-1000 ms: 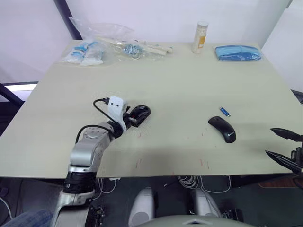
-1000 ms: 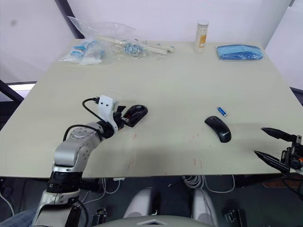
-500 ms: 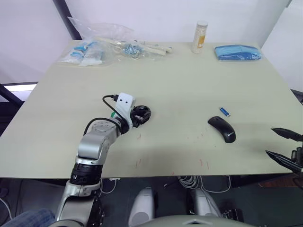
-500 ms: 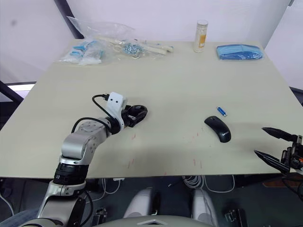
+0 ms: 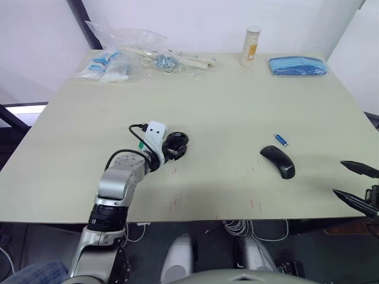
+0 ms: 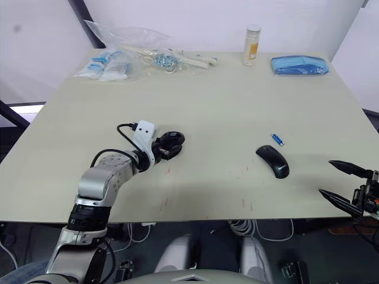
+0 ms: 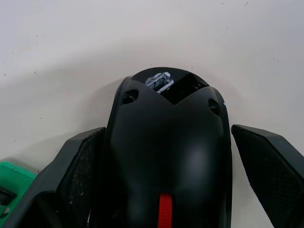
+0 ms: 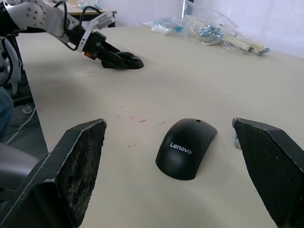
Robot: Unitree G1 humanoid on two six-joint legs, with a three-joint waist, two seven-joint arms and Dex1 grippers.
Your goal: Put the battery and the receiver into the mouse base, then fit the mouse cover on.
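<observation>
The mouse base point(image 7: 166, 156), glossy black with a red strip and an open notch at its far end, lies at the table's point(image 5: 237, 94) 8 o'clock, between the left gripper's point(image 5: 172, 148) fingers; one finger looks pressed against it, the other stands off, so the grip is unclear. At 4 o'clock lie the mouse cover point(image 5: 278, 161) and the battery point(image 5: 280, 139), and the right gripper point(image 5: 355, 186) hangs wide open and empty over the table's right part.
</observation>
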